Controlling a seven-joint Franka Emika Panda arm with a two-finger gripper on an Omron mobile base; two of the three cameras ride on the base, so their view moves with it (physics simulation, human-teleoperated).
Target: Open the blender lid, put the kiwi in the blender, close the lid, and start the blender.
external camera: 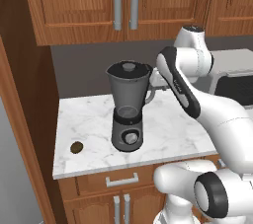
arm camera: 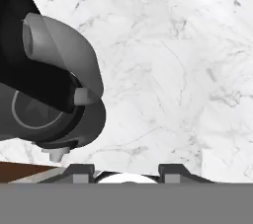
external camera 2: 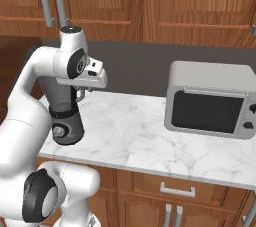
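Approaching the blender lid (external camera: 129, 67) with narrow, empty gripper (arm camera: 126, 169) beside the blender (external camera: 128, 107); next, widening jaws over the lid knob.

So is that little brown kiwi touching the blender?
Apart. The left base view shows bare marble between the kiwi and the blender.

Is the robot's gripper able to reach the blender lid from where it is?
Probably yes: the gripper hangs beside the blender jar's handle, near the blender lid, with nothing between them.
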